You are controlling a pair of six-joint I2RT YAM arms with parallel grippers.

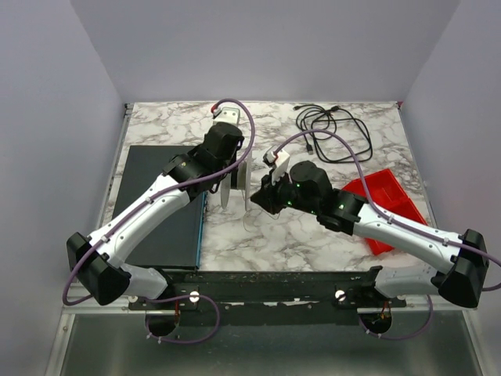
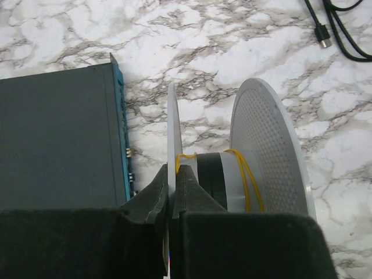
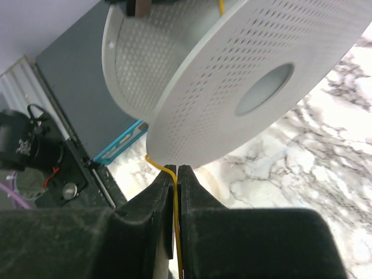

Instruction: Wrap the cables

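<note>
A white perforated spool [image 2: 267,145] is held up above the table by my left gripper, shown in the top view [image 1: 248,186] and the right wrist view [image 3: 244,75]. A thin yellow cord [image 2: 249,174] loops twice round its hub. My left gripper [image 2: 172,174] is shut on the spool's left flange [image 2: 173,125]. My right gripper [image 3: 176,171] is shut on the yellow cord [image 3: 156,164] just below the spool's rim. The black cables [image 1: 333,129] lie in a loose tangle at the back right, apart from both grippers; part shows in the left wrist view [image 2: 343,32].
A dark grey box with a blue edge [image 1: 160,204] lies left of the spool, close to it [image 2: 58,133]. A red bin [image 1: 387,200] sits at the right under my right arm. Lilac cords run along both arms.
</note>
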